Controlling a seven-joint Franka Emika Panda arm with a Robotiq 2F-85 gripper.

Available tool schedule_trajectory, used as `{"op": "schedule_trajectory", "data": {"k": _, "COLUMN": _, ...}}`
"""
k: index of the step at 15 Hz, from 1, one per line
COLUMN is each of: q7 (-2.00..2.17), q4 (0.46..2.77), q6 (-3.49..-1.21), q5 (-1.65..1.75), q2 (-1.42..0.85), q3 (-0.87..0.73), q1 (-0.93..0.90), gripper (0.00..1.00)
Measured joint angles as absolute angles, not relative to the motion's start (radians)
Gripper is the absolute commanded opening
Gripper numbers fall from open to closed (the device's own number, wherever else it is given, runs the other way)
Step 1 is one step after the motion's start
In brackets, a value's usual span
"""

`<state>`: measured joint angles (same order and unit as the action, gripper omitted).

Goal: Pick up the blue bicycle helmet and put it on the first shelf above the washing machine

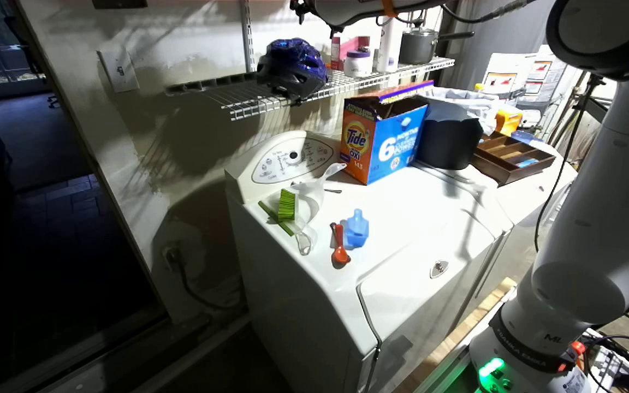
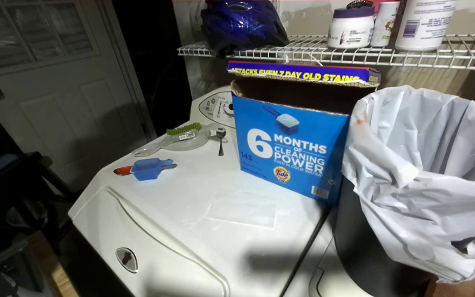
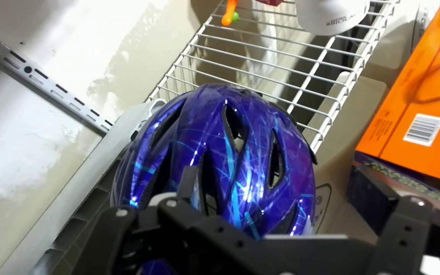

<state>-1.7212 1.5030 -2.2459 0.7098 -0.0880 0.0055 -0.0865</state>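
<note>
Toward the left end of the first shelf [image 1: 342,86], above the washing machine [image 1: 407,218] in both exterior views, rests the blue bicycle helmet [image 1: 292,68], so placing looks done. The gripper [image 3: 281,189], jaws spread wide and holding nothing, should next rise clear without catching the helmet. The wrist view shows both jaws plainly; an exterior view shows open space between gripper and helmet and, farther right, a pot [image 1: 418,46] on the shelf that the wrist view leaves out
</note>
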Motion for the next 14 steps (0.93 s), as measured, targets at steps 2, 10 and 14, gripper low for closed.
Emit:
{"op": "schedule_trajectory", "data": {"k": 2, "q7": -1.721, "q4": 1.538, "q6": -2.265, "q5": 0.738, "q2": -0.058, "q3": 0.012, "q1": -0.086, "gripper": 1.0}}
{"op": "schedule_trajectory", "data": {"k": 10, "q7": -1.763, "q4": 1.686, "q6": -2.275, "q5": 0.738, "q2": 0.065, "q3": 0.016, "q1": -0.082, "gripper": 1.0}}
{"op": "schedule_trajectory", "data": {"k": 14, "q7": -1.779, "q4": 1.747, "q6": -2.274, "q5": 0.734, "q2": 0.135, "q3": 0.015, "q1": -0.081, "gripper": 1.0}}
